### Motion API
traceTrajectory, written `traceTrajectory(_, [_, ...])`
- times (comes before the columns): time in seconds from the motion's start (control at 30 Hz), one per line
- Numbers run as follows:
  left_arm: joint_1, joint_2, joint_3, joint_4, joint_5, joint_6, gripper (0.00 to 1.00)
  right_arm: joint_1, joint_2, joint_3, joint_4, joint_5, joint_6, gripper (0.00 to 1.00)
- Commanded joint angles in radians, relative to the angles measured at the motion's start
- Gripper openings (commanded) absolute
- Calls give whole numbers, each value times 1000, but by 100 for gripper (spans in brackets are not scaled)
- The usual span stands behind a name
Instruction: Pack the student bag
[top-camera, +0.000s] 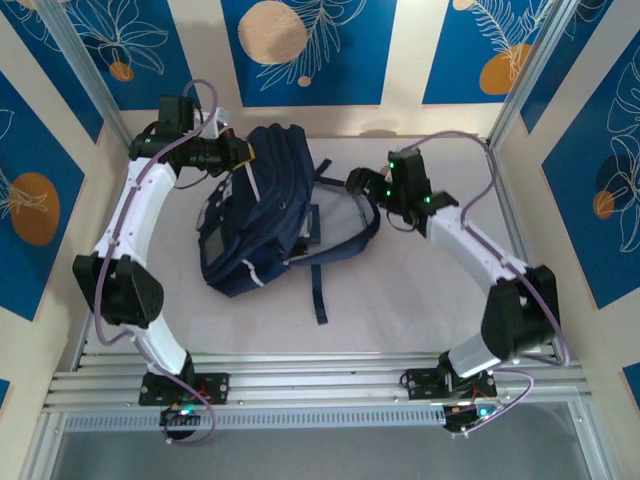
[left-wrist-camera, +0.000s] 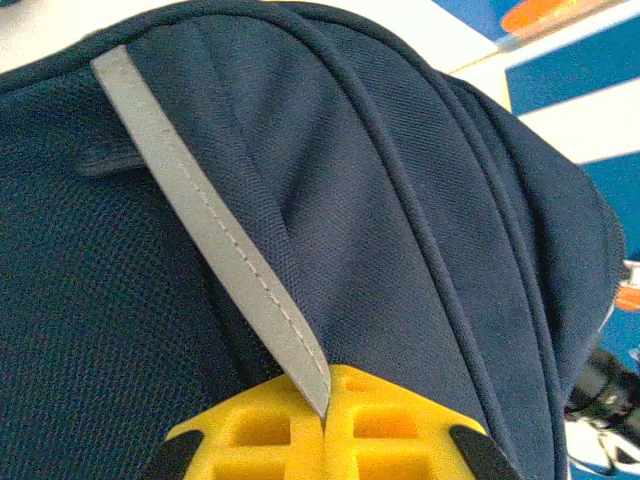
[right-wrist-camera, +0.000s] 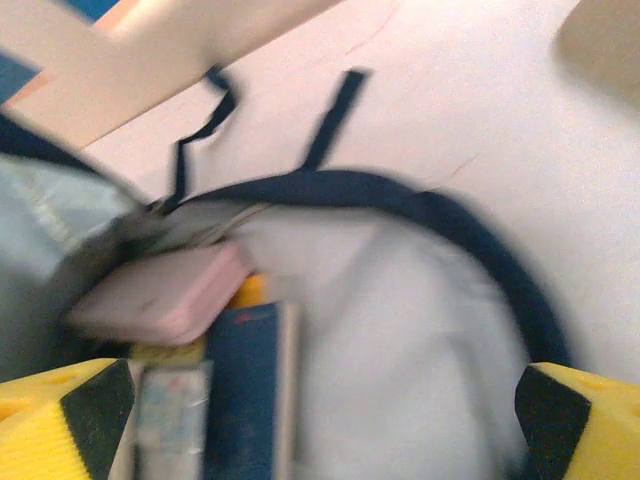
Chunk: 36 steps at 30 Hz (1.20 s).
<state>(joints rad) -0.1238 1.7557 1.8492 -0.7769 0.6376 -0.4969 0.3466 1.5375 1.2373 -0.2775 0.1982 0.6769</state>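
The large navy-blue fabric student bag lies on the white table, left of ctr and toward the far side. Its dark straps trail to the right and near. The left gripper sits at the bag's far-left end. In the left wrist view its yellow fingertips are pressed together on the bag fabric, pinching it right where the thin light-grey stripe ends. The right gripper hovers just right of the bag, by the strap loop. From the right wrist cam its yellow-and-black fingertips stand wide apart w/ nothing btwn them. That view is blurred: a curved navy rim, then a flat pink rectangular item and a blue book-like item beside it, apparently in the bag's mouth — can't tell more.
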Motion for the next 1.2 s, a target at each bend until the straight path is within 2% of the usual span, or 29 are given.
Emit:
traceTrajectory(0.0, [12,43,51,81,-24,4,0,-79,161,152,-202,115,-126,99])
traceTrajectory(0.1, [-32,53,2,78,-31,40,0,-141,347,346,-311,145,-179,100])
traceTrajectory(0.2, [-63,28,-108,144,-19,37,0,-172,526,553,-428,226,-257,100])
traceTrajectory(0.3, [-72,9,-196,214,18,14,0,-202,667,723,-518,225,-321,100])
traceTrajectory(0.43, [-73,-4,-241,242,44,27,0,-231,741,804,-518,185,-377,100])
traceTrajectory(0.53, [-73,-11,-261,277,69,20,0,-256,800,872,-552,94,-394,100])
traceTrajectory(0.7, [-76,11,-248,280,109,18,0,-311,823,859,-533,-127,-361,100])
traceTrajectory(0.77, [-76,10,-255,282,111,21,0,-322,822,841,-517,-177,-352,100])
traceTrajectory(1.17, [-82,10,-260,286,131,20,0,-317,801,779,-528,-207,-358,100])
